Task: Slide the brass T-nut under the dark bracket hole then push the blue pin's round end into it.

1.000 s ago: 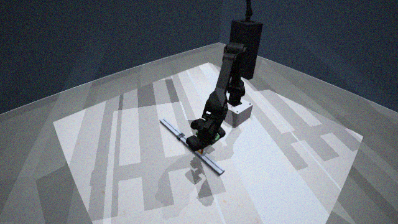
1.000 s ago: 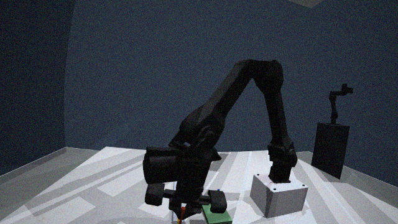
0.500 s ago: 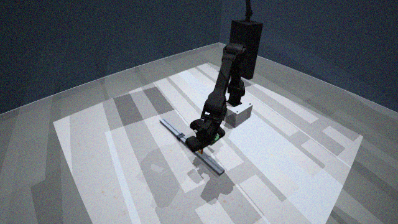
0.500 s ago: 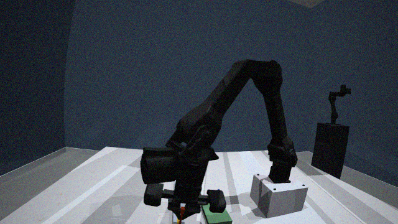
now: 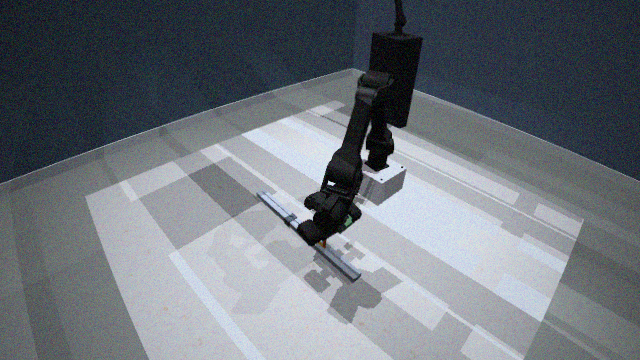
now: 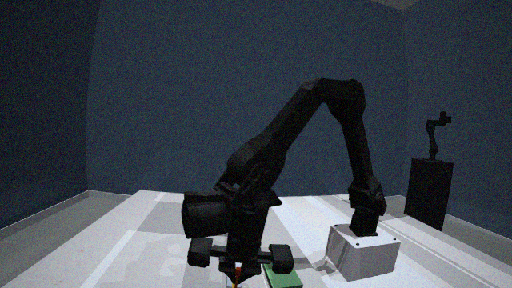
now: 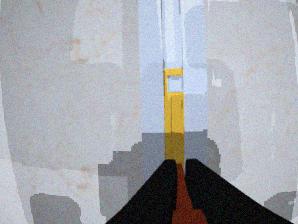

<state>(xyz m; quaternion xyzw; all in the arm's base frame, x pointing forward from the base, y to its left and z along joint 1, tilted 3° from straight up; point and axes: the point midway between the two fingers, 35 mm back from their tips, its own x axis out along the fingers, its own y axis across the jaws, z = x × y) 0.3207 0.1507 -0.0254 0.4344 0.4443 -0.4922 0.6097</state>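
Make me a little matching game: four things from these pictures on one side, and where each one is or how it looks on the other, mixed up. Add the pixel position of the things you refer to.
1. orange handle (image 7: 183,192)
2. nut (image 7: 174,107)
3. bracket (image 5: 290,218)
4. rail (image 5: 345,265) (image 7: 151,100)

A. long and silvery
B. dark, sitting on the rail
C. between the gripper's (image 7: 180,161) fingers
D. yellow, with a square opening near one end

Pairs: 1-C, 2-D, 3-B, 4-A
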